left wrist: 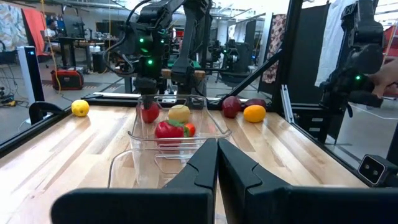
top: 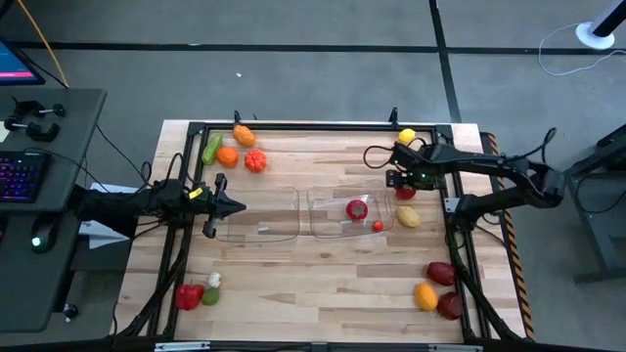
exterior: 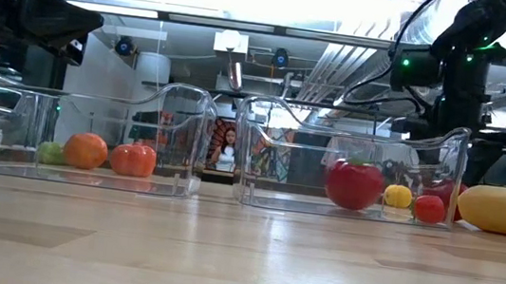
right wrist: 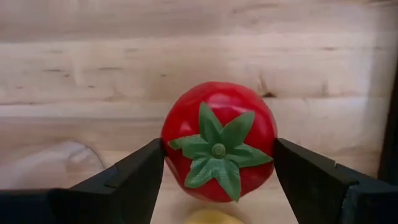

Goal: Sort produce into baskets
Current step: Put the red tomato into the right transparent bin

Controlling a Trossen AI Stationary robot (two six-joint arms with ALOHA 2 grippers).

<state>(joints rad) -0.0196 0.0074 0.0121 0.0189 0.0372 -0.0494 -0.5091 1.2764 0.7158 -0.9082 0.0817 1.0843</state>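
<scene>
Two clear baskets stand side by side mid-table. The right basket [top: 328,230] holds a large red tomato [top: 357,208] and a small red tomato [top: 379,227]. Just past its right wall a red tomato [right wrist: 217,106] sits on the table, green stalk up. My right gripper [top: 404,184] hangs over it, pointing down and open, one finger at each side. My left gripper [top: 231,205] waits shut and level at the left basket's [top: 262,235] left side. My right gripper comes at the red tomato from above, pointing down, with one finger [right wrist: 146,165] at one side and the other [right wrist: 298,165] at the opposite side. I cannot tell whether they touch it. The tomato rests on the table.
A yellow piece [top: 409,217] lies just near of the tomato, and a lemon [top: 407,137] lies at the far right. Orange and green produce [top: 235,152] is grouped far left. Red, green and white pieces [top: 199,291] lie near left, maroon and orange ones [top: 437,286] near right.
</scene>
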